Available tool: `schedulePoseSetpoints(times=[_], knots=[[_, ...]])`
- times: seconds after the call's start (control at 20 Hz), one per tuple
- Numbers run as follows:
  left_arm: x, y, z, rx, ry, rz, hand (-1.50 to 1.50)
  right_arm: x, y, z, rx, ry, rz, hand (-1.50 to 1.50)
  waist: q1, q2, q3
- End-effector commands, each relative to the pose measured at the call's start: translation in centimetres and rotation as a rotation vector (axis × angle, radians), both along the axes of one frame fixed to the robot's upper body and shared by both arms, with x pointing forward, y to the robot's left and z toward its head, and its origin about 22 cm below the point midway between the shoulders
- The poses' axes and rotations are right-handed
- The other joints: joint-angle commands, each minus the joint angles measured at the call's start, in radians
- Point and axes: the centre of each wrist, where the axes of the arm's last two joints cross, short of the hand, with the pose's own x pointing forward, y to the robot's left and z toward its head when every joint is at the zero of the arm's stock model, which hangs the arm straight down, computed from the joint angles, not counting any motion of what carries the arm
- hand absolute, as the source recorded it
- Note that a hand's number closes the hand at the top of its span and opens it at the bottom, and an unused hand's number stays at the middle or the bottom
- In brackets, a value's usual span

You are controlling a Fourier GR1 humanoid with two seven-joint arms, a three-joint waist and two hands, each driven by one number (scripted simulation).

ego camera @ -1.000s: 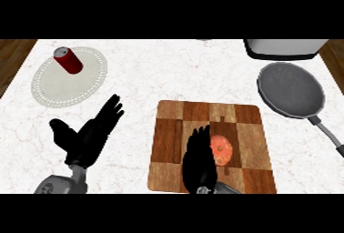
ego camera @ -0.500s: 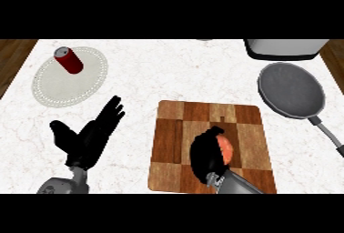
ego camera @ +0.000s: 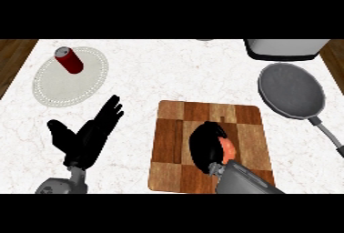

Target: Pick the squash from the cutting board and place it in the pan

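Right hand was down on the cutting board, fingers curled round the squash, clamped on it from above. Its grey forearm came in from the lower edge, over the board's near right corner.

We only saw a narrow orange strip of the squash, poking out at the hand's right side. The rest was hidden under the palm and fingers. That strip ran roughly near-to-far in the head view, but we couldn't tell the squash's true long axis or which end pointed where. The squash sat on the board, right of its centre and towards the near edge. We couldn't tell whether it was touching the wood or lifted off it.

The board lay flat on the white marbled desk. The pan sat well apart to the far right, its handle running back towards the near right edge. A grey container stood just beyond the pan.

Left hand was resting left of the board, fingers straight and spread, pointing up, holding nothing.

Far left, a white lace placemat carried a red can, upright. Any writing on the can was too small for us to read.
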Motion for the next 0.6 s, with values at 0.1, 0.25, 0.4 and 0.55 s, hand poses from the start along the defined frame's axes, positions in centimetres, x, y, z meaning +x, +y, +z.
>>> schedulePoseSetpoints(times=[0.1,0.25,0.4,0.55], knots=[[-0.7,0.1,-0.4,-0.014,-0.012,0.023,0.00,2.5,0.0,1.6,0.435,-0.018,-0.458,1.50,-0.034,0.007,0.006],[-0.7,1.4,-0.6,-0.010,-0.003,0.048,0.00,3.4,-2.4,2.6,0.693,-0.104,-0.725,1.50,-0.043,0.009,0.009],[-1.0,0.9,-0.8,-0.013,0.009,0.005,0.00,3.6,-1.5,5.1,0.843,-0.355,-0.781,1.50,-0.004,0.003,0.004],[0.1,0.0,0.0,-0.005,0.000,0.008,0.00,4.0,0.1,7.7,0.954,-0.544,-0.741,1.50,0.002,0.003,0.002]])
